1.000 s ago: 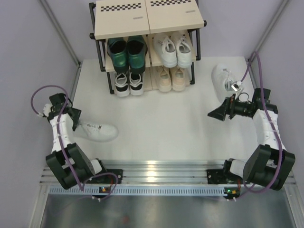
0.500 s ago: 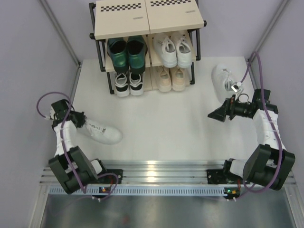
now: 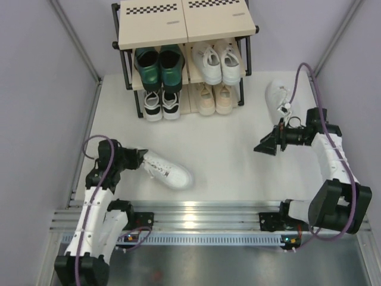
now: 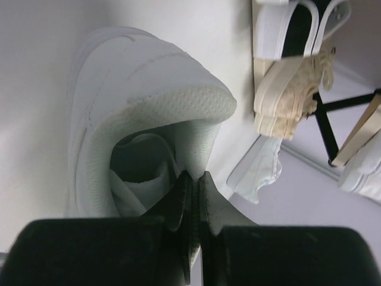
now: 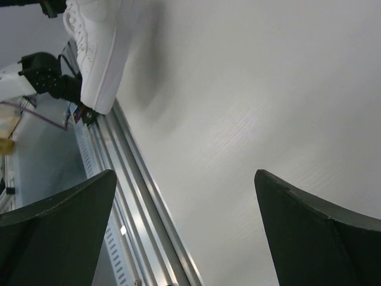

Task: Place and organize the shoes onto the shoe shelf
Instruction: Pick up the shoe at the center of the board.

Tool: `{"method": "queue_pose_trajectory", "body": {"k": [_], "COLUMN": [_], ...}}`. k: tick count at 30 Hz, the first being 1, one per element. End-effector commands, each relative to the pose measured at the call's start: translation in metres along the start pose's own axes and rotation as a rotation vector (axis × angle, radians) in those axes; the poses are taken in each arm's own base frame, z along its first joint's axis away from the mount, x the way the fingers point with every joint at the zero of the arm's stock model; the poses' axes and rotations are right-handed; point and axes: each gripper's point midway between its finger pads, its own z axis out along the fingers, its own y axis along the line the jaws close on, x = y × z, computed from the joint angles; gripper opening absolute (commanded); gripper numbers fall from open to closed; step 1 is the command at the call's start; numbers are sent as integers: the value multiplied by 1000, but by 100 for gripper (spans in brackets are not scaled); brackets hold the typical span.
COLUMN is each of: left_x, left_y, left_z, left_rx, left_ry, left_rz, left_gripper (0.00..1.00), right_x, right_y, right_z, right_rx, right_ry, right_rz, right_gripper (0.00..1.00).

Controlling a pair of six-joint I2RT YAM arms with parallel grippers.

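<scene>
**Top external view.** The left gripper (image 3: 136, 159) grips the heel of a white sneaker (image 3: 167, 172). Over the last second, arm and shoe have travelled from the left edge of the bench to a spot near the near edge, left of centre. The toe has swung round to point toward the near-right corner. The right gripper (image 3: 265, 145) has drifted slightly toward the centre and hangs empty with its jaws apart. The second white sneaker (image 3: 278, 95) lies unmoved near the far-right corner. The shoe shelf (image 3: 155, 31) stands at the far edge with its top board bare. Its middle tier carries green heeled shoes (image 3: 158, 67) and a pair of white sneakers (image 3: 220, 62). Its bottom tier carries black-and-white sneakers (image 3: 162, 106) and beige sneakers (image 3: 215, 99). The shift suggests that the last pair is being gathered; the top board looks like the remaining place for it.

**Left wrist view.** The left gripper (image 4: 191, 186) has its fingers pinched almost together on the heel collar of the white sneaker (image 4: 143, 83). The beige sneakers (image 4: 289, 95) show beyond it.

**Right wrist view.** The right gripper (image 5: 185, 174) is spread wide with nothing between its fingers, above bare bench. The white sneaker (image 5: 98, 42) appears in the top-left corner, close to the aluminium rail (image 5: 140, 202) at the near edge.
</scene>
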Motion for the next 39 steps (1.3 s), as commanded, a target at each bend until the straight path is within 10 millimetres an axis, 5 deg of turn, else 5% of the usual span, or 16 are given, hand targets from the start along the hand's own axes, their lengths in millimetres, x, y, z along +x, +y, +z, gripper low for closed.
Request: {"method": "queue_pose_trajectory", "body": {"k": [1, 7, 10, 14, 22, 29, 39], "left_x": [18, 73, 119, 148, 179, 192, 190], "left_y": [-46, -66, -73, -95, -135, -150, -172], "left_z": [-14, -3, 8, 22, 28, 27, 15], "left_rx": [124, 138, 150, 197, 267, 305, 378], "left_ry": [-11, -12, 63, 79, 104, 139, 152], "left_rz": [-169, -150, -141, -173, -232, -270, -322], "left_gripper": [0, 0, 0, 0, 0, 0, 0], "right_x": [-6, -12, -21, -12, 34, 21, 33], "right_y": [26, 52, 49, 61, 55, 56, 57], "right_z": [18, 58, 66, 70, 96, 102, 111], "right_rx": [-103, -102, 53, 79, 88, 80, 62], "right_ry": [48, 71, 5, -43, 64, 20, 73], "right_rz": [-119, -15, 84, 95, 166, 159, 172], "right_gripper": [99, 99, 99, 99, 99, 99, 99]}}
